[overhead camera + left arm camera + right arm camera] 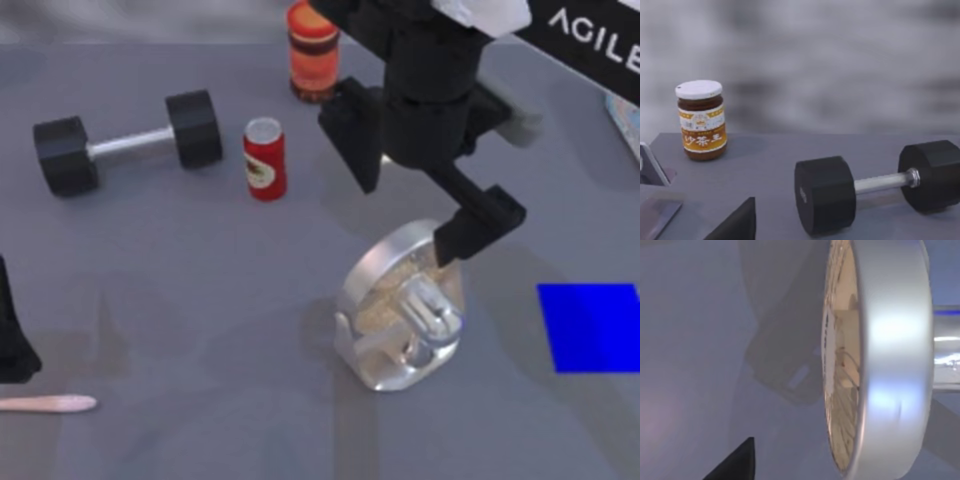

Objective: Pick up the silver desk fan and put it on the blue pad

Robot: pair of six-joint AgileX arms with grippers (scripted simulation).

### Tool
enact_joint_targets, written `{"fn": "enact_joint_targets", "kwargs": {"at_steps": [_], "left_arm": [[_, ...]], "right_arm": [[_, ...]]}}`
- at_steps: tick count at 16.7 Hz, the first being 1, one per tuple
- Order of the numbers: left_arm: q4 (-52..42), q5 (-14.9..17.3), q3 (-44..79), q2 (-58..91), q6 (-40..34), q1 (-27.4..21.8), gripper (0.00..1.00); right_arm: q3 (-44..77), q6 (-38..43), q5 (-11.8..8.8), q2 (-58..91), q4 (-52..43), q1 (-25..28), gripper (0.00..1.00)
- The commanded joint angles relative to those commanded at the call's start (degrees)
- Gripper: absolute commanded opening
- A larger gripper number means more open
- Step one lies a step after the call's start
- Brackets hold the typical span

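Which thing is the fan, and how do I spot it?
Find the bright blue pad at the grey table's right edge, then look left toward the middle, just under the right gripper. The silver desk fan sits there, the only shiny round ring with a beige grille; the dumbbell has black ends.

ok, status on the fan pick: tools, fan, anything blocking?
Right tool over the silver desk fan, closure unclear. Left arm parked at table's left edge. Fan on the table, left of the blue pad. Path to pad looks clear.
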Motion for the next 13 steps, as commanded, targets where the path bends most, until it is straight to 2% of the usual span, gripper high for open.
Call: {"fn": "enact_joint_targets", "kwargs": {"at_steps": [5,10,13], "left_arm": [[0.0,0.0,0.0,0.0,0.0,0.0,1.00],[0.0,0.0,0.0,0.0,0.0,0.0,1.00],[0.0,0.0,0.0,0.0,0.0,0.0,1.00]], "right_arm": [[-1.1,-0.2,0.0,-0.2,1.1,-0.2,1.00],[-11.3,0.0,0.0,-1.1,10.0,0.0,1.00],[-13.5,0.1,0.0,-1.3,12.1,0.1,1.00]]}}
